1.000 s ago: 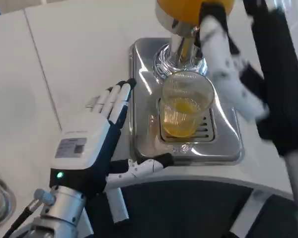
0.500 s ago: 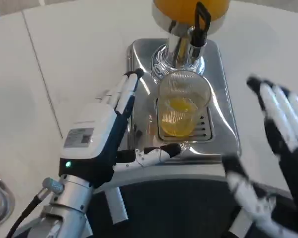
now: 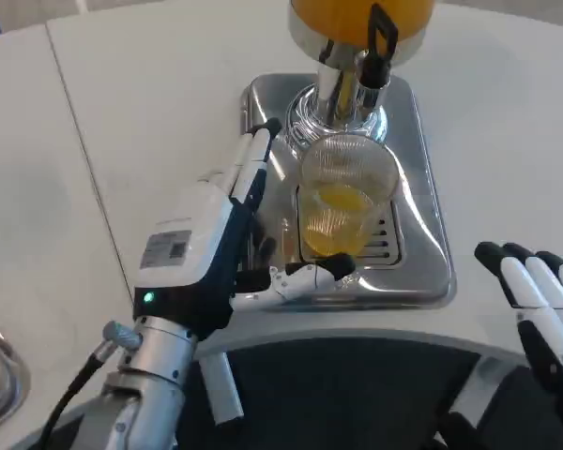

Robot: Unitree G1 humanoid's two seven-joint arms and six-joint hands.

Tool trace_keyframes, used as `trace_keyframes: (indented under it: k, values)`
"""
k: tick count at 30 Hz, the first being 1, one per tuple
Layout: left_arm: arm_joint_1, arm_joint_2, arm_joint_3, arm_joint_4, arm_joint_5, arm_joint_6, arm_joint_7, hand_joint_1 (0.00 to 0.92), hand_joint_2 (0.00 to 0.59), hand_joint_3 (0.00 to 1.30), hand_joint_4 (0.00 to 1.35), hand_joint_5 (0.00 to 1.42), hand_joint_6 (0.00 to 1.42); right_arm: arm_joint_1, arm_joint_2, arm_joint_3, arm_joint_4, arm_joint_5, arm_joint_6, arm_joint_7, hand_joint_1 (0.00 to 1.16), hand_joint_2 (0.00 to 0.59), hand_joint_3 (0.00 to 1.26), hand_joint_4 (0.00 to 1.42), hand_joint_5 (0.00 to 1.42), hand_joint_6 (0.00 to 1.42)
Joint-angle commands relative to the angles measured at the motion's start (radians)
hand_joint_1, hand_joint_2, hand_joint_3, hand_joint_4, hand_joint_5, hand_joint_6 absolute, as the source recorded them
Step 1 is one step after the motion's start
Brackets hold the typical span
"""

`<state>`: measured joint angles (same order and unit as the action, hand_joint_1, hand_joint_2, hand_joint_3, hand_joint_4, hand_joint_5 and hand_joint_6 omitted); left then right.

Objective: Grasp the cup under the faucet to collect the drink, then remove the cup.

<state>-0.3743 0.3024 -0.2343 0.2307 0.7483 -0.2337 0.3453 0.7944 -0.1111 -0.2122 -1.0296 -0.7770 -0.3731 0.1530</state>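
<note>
So the ribbed clear cup point(image 3: 342, 211) is sitting on the drip grate of the shiny steel tray point(image 3: 422, 169), right under the faucet point(image 3: 371, 56) of the orange drink dispenser point(image 3: 357, 19), with some yellow juice in the bottom. Left robot hand point(image 3: 220, 234) is just beside the cup on its left, fingers straight and apart, thumb reaching across in front of the cup's near side, not actually gripping it. Right robot hand point(image 3: 544, 305) is well off to the cup's right over the white worktop point(image 3: 122, 112), fingers spread, holding nothing
</note>
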Motion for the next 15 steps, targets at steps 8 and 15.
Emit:
trace_keyframes:
  k: [8,15]
  values:
    - [-0.086,-0.050,-0.037,0.124,-0.022,-0.043,0.038,0.159,0.029,0.00,0.00,0.16,0.20,0.009,-0.029,-0.028,0.012,0.025,-0.024,0.025,0.37,0.403,0.00,0.00,0.00,0.00]
    - [-0.126,-0.080,-0.035,0.211,-0.052,-0.056,0.074,0.197,0.035,0.00,0.00,0.23,0.27,-0.024,-0.023,-0.004,0.000,0.027,0.002,0.070,0.37,0.401,0.00,0.00,0.00,0.00]
